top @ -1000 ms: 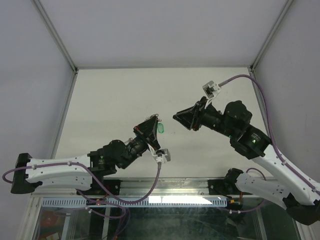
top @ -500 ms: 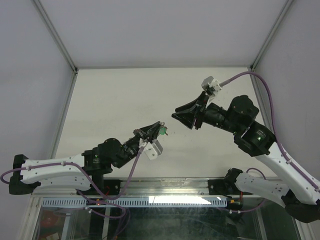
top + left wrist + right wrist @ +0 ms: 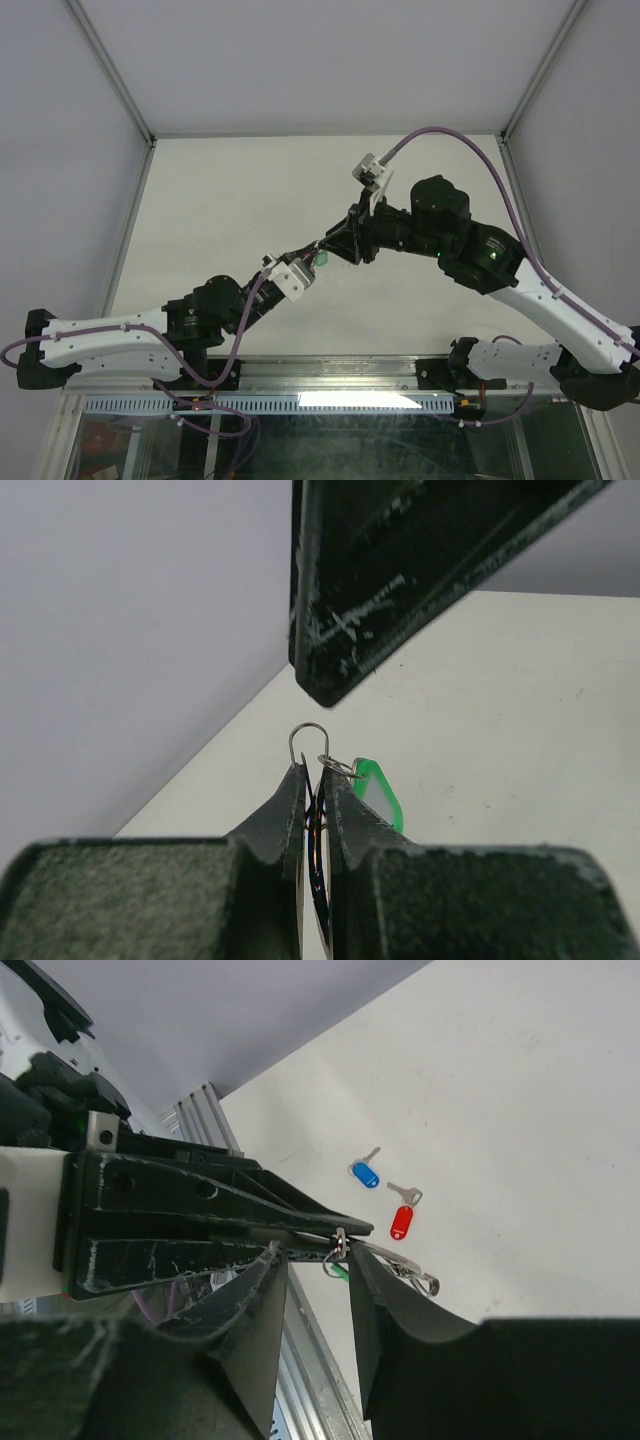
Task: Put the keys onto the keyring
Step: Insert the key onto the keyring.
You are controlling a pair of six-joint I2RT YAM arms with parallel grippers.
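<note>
My left gripper (image 3: 313, 770) is shut on a thin silver keyring, seen edge-on between its fingers, with a wire loop (image 3: 308, 742) sticking out past the tips. The green key (image 3: 378, 792) hangs from a small ring beside the right finger. In the top view the left gripper (image 3: 313, 258) and green key (image 3: 322, 260) are held above the table. My right gripper (image 3: 310, 1250) is open and its jaws straddle the left gripper's tips (image 3: 340, 1232); it also shows in the top view (image 3: 341, 238). The blue key (image 3: 362, 1173) and red key (image 3: 401, 1222) lie on the table.
A silver metal piece with a loop at its end (image 3: 410, 1272) shows just past the left gripper's tips; I cannot tell if it is held. The white table (image 3: 230, 200) is walled on three sides. An aluminium rail (image 3: 310, 1380) runs along the near edge.
The right gripper has swung left and down to meet the left gripper. The left gripper has shifted slightly, still holding the ring and green key. The two now overlap.
</note>
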